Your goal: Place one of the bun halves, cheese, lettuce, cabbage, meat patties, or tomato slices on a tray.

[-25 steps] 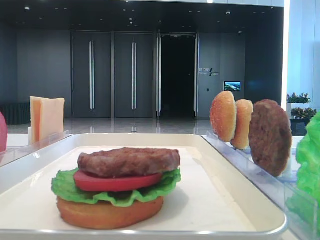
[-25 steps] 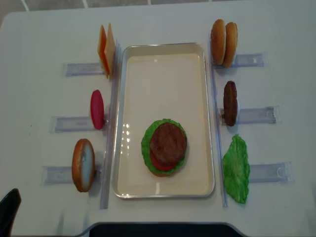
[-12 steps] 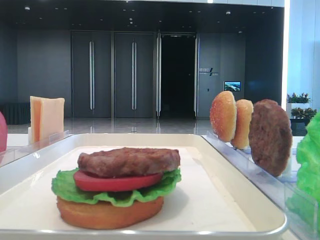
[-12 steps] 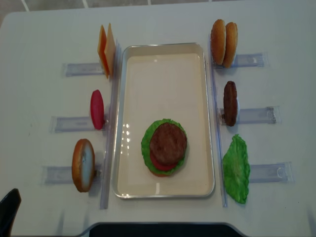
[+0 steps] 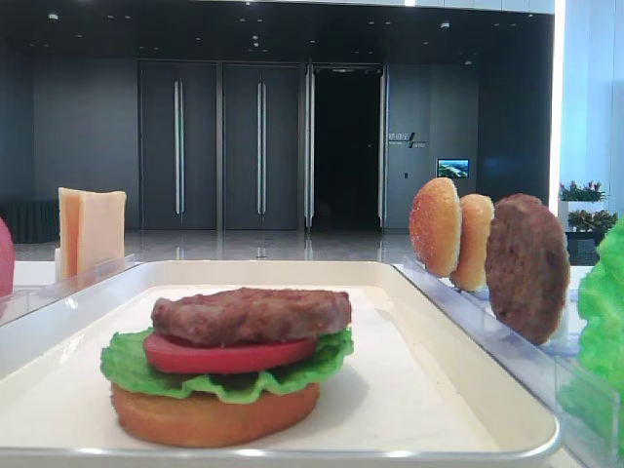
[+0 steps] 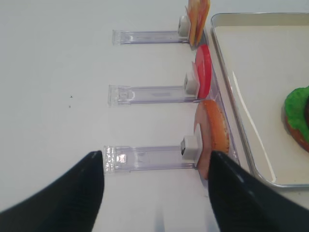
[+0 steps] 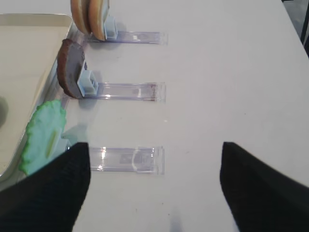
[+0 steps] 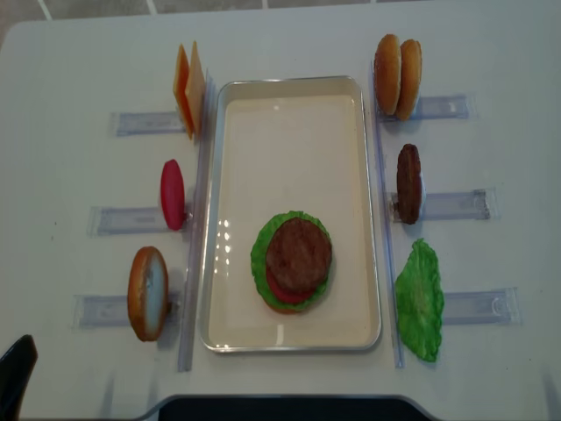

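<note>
On the cream tray point(image 8: 289, 82) lies a stack with a bun half point(image 5: 210, 414) at the bottom, then lettuce point(image 5: 132, 366), a tomato slice point(image 5: 226, 355) and a meat patty point(image 8: 298, 254) on top. Left of the tray, cheese point(image 8: 189, 90), a tomato slice point(image 8: 172, 194) and a bun half point(image 8: 147, 293) stand on edge. To its right are two bun halves point(image 8: 397, 64), a meat patty point(image 8: 408, 182) and lettuce point(image 8: 419, 301). Cabbage is out of view. My left gripper point(image 6: 157, 193) hangs open near the front-left bun half point(image 6: 212, 137). My right gripper point(image 7: 154, 188) is open over bare table beside the lettuce point(image 7: 41, 135).
Clear plastic slotted racks point(image 8: 131, 123) lie in rows on both sides of the tray and hold the standing pieces. One rack point(image 7: 128, 159) sits just ahead of the right gripper. The table's front edge point(image 8: 280, 405) runs close below the tray.
</note>
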Controlling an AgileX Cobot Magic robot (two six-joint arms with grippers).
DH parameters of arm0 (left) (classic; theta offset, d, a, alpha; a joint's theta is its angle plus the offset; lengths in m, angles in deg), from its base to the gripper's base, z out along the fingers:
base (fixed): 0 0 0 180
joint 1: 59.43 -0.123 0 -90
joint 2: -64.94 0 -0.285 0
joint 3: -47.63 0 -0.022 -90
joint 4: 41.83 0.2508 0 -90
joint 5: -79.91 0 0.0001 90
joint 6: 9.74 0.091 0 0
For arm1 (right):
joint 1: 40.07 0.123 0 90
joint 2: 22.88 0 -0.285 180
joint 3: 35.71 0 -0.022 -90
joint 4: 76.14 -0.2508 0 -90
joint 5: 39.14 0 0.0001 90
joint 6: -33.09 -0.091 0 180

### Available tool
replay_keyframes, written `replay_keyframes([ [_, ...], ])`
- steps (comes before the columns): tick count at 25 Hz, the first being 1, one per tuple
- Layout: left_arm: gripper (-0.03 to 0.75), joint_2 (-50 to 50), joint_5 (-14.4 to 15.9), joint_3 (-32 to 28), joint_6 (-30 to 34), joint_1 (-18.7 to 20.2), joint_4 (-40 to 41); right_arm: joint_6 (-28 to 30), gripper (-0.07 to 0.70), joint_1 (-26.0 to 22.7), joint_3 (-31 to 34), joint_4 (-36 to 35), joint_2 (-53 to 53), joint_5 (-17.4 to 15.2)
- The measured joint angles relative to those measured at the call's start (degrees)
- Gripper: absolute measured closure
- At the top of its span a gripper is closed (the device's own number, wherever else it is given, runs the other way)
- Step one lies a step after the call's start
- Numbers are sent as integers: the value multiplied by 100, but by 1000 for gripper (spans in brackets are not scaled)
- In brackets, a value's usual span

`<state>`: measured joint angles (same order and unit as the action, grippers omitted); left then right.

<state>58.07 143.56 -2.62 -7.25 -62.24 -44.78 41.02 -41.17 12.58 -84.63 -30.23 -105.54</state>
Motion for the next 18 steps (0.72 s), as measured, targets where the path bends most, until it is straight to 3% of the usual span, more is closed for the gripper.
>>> replay_keyframes([
  [18, 199, 0, 0, 0, 0, 0, 0, 5, 87, 0, 35, -5, 0, 80],
])
